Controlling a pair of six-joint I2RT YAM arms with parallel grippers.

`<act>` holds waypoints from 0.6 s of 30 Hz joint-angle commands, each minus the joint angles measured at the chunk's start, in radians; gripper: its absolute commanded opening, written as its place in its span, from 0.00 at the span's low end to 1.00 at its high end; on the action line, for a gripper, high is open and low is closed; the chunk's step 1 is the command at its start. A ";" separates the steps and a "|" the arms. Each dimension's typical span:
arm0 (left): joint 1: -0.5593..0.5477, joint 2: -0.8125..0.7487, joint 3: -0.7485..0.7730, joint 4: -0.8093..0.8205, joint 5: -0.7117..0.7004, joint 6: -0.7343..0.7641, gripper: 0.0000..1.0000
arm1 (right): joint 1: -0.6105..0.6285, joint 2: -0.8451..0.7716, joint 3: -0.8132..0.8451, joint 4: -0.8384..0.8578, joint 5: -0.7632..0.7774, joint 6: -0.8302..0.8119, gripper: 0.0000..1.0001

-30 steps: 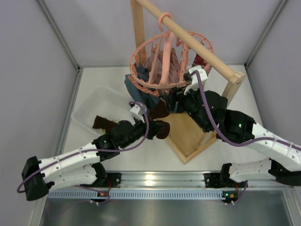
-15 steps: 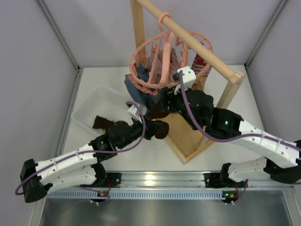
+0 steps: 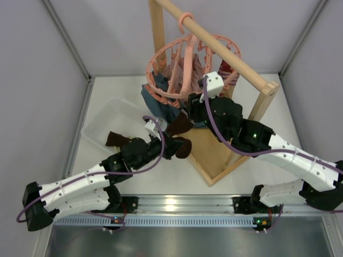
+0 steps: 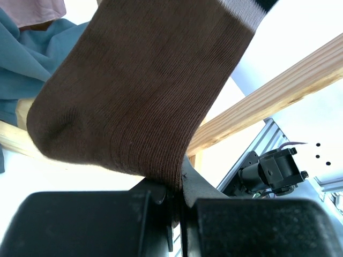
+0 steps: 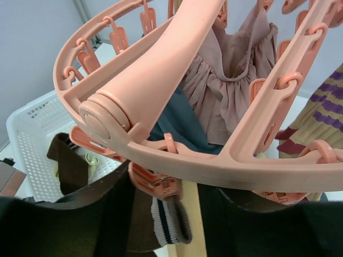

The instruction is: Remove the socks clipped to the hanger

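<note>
- Your left gripper (image 4: 179, 187) is clenched on the brown sock (image 4: 134, 96), pinching its middle between the two fingers.
- From overhead, that gripper sits out over the table (image 3: 120, 91), just left of the wooden rack (image 3: 241, 61) and on the near side of the hanger (image 3: 161, 93).
- The brown sock hangs from the near edge of the hanger's ring. Its pale cuff with dark bands is up at a peg (image 5: 155, 182), and its toe is drawn down toward the near left.
- Your right gripper (image 5: 166, 227) is closing. Its jaws stand apart right under the ring, with the peg and the banded cuff between them.
- The left finger looks to be against the peg. A sliver of the rack's wood shows between the cuff and the right finger.
- The hanger hangs by its hook from the rack's slanted top bar, ring tilted.
- A striped sock (image 3: 225, 68) in dark red is clipped at the hanger's far right side, close to the bar.
- A pink garment (image 5: 236, 80) hangs inside the ring, and a blue cloth (image 3: 158, 107) hangs from its left side, down toward the table.
- A white basket (image 3: 96, 120) stands on the table to the left of the rack, with a dark sock (image 3: 113, 139) at its near edge.
</note>
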 commanded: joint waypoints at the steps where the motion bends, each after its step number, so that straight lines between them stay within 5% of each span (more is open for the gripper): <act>1: 0.002 0.005 0.019 0.020 -0.009 0.015 0.00 | -0.018 -0.004 -0.003 0.099 -0.029 -0.018 0.43; 4: 0.002 0.019 0.021 0.020 -0.009 0.017 0.00 | -0.021 -0.003 -0.012 0.110 -0.032 -0.018 0.24; 6: 0.002 0.029 0.021 0.020 -0.013 0.020 0.00 | -0.022 -0.001 -0.015 0.110 -0.026 -0.009 0.00; 12: 0.002 0.040 0.035 -0.049 -0.097 0.031 0.00 | -0.028 -0.007 -0.040 0.110 -0.020 0.017 0.00; 18: 0.007 0.035 0.169 -0.451 -0.447 0.051 0.00 | -0.033 -0.024 -0.064 0.107 -0.032 0.028 0.00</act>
